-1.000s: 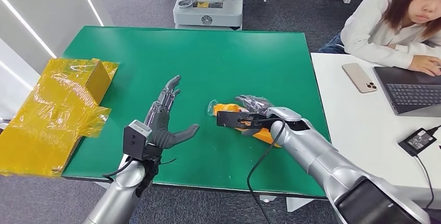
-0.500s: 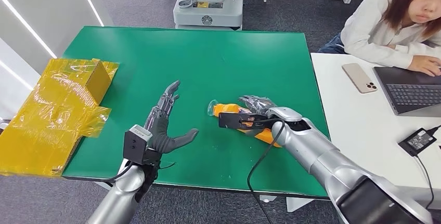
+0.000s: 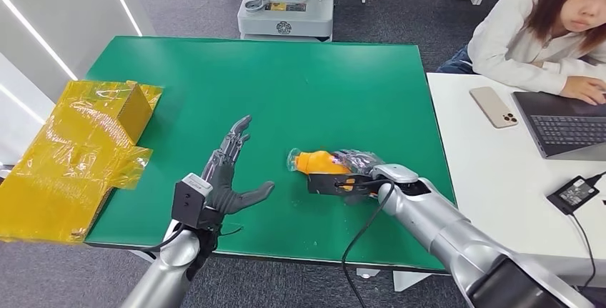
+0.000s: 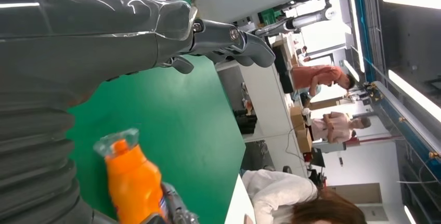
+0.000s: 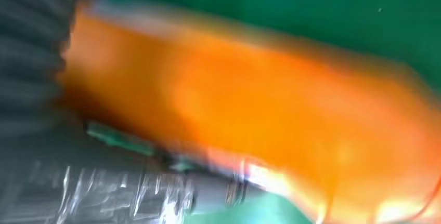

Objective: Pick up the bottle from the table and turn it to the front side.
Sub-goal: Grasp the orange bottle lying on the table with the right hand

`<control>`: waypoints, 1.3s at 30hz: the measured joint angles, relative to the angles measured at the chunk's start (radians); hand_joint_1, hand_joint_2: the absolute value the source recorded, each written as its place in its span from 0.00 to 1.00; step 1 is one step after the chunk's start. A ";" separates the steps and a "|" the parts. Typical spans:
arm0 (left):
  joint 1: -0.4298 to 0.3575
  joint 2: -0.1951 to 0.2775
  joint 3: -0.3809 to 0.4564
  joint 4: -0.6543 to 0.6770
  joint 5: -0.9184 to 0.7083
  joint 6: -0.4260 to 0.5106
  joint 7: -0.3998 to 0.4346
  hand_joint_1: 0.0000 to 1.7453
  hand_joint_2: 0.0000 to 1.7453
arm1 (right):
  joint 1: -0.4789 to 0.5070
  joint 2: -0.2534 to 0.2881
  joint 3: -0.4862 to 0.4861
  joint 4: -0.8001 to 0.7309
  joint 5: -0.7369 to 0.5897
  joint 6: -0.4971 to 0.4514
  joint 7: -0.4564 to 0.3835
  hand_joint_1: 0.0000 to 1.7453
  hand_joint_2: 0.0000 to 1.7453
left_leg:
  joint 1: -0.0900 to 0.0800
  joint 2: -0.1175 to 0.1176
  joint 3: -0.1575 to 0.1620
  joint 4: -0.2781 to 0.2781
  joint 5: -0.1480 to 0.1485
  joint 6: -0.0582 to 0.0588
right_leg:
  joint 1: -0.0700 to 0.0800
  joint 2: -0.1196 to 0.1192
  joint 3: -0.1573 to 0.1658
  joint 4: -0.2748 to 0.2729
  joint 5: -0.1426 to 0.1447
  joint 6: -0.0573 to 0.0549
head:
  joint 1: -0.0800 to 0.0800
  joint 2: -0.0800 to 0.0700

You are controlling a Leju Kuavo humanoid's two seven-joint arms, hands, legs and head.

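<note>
bottle (image 3: 319, 161): orange, lying on its side with the green table (image 3: 321, 79) behind it, cap toward my left hand
right hand (image 3: 351, 170): i have it open around the body, not yet closed
left hand (image 3: 227, 179): fingers spread, holding nothing, near the cap
next: i judge a firm, even squeeze before lifting and rolling it

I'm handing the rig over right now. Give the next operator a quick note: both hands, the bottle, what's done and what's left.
Right robot hand: open at the orange bottle, which lies on its side with its cap end toward the left robot hand.
Left robot hand: open, holding nothing, over the green table, apart from the bottle.
Done: right hand at the bottle.
Left: whether the bottle has cleared the table can't be told; grip it, lift it and turn it front side out. The right wrist view is blurred, so the label side can't be read.
</note>
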 joint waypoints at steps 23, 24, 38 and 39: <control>0.032 -0.006 0.015 -0.019 0.003 -0.012 0.000 0.00 1.00 | -0.003 -0.006 0.014 0.003 0.002 0.032 0.008 0.00 1.00 | 0.000 -0.001 0.000 0.000 0.000 0.000 | 0.000 -0.001 0.000 0.000 0.000 0.000 | 0.000 0.000; 0.032 -0.006 0.016 -0.020 0.003 -0.012 0.000 0.00 1.00 | -0.003 -0.006 0.014 0.003 0.002 0.032 0.008 0.00 1.00 | 0.000 -0.001 0.000 0.000 0.000 0.000 | 0.000 -0.001 0.000 0.000 0.000 0.000 | 0.000 0.000; 0.062 -0.006 0.018 -0.059 0.006 -0.041 0.034 0.00 1.00 | -0.018 -0.017 0.024 -0.008 0.034 0.095 0.057 0.00 1.00 | 0.000 -0.001 0.000 0.000 0.000 0.000 | 0.000 -0.001 0.000 0.000 0.000 0.000 | 0.000 0.000; 0.064 -0.006 0.018 -0.062 0.007 -0.041 0.036 0.00 1.00 | -0.020 -0.019 0.025 -0.009 0.034 0.096 0.059 0.00 1.00 | 0.000 -0.001 0.000 0.000 0.000 0.000 | 0.000 -0.001 0.000 0.000 0.000 0.000 | 0.000 0.000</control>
